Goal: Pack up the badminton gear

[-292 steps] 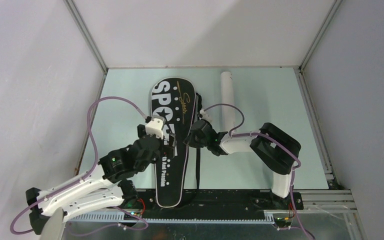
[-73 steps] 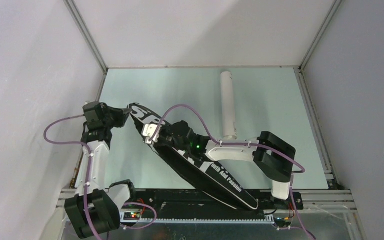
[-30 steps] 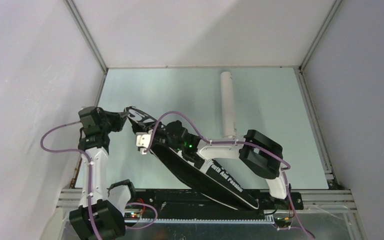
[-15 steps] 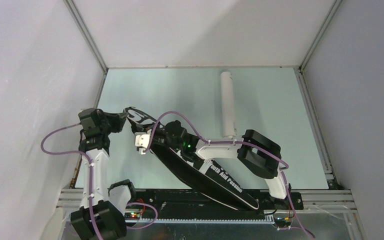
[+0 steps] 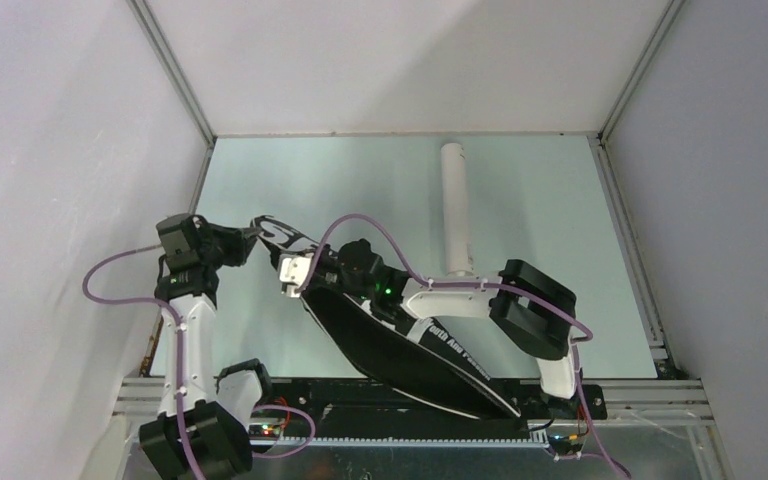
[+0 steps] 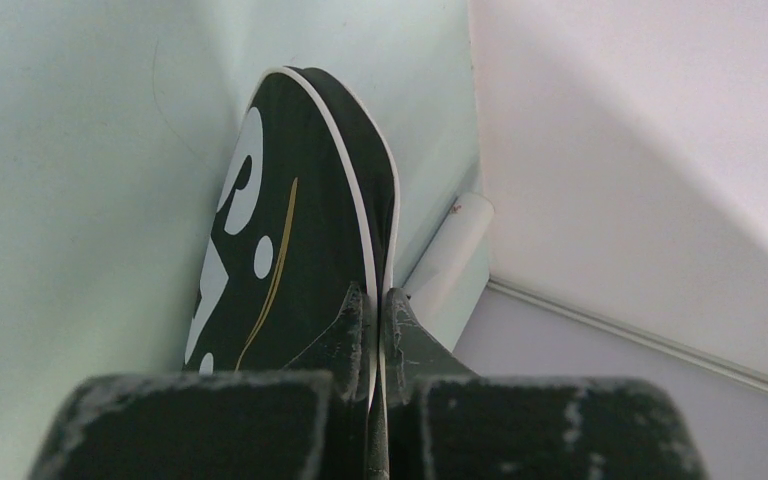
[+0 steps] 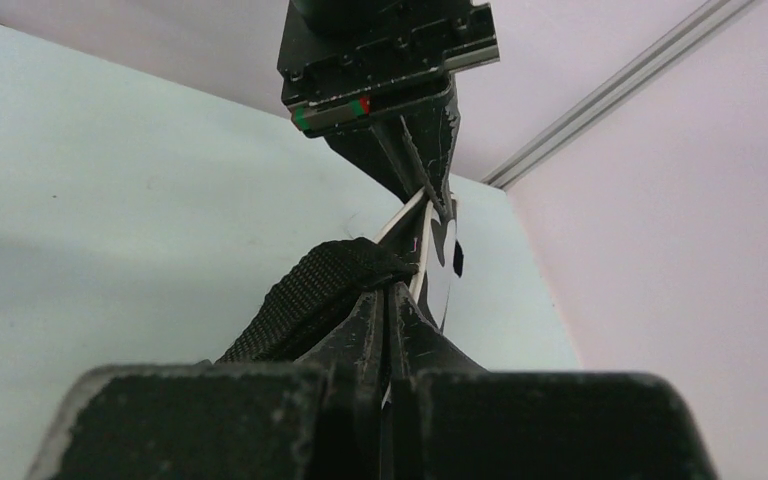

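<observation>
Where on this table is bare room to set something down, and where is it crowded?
Free: the far table strip between back wall and bag, left of the tube; and the stretch from tube to right rail. Crowded: near left and centre, where the left gripper and right gripper pinch the bag.

Seen from above, the right arm [image 5: 450,298] covers the bag's [image 5: 380,345] middle, so only scraps of lettering show at 10 and 5 o'clock. The bag's 5 o'clock tip blends into the dark rail [image 5: 300,395]. The tube's [image 5: 455,200] near end is lost behind the cable [image 5: 355,218].

In the left wrist view, the left gripper [image 6: 373,293] blocks the bag at 6 o'clock.

In the right wrist view, the strap [image 7: 310,290] and right gripper [image 7: 387,295] hide most of the bag. The left gripper is cut off at 12 o'clock.
</observation>
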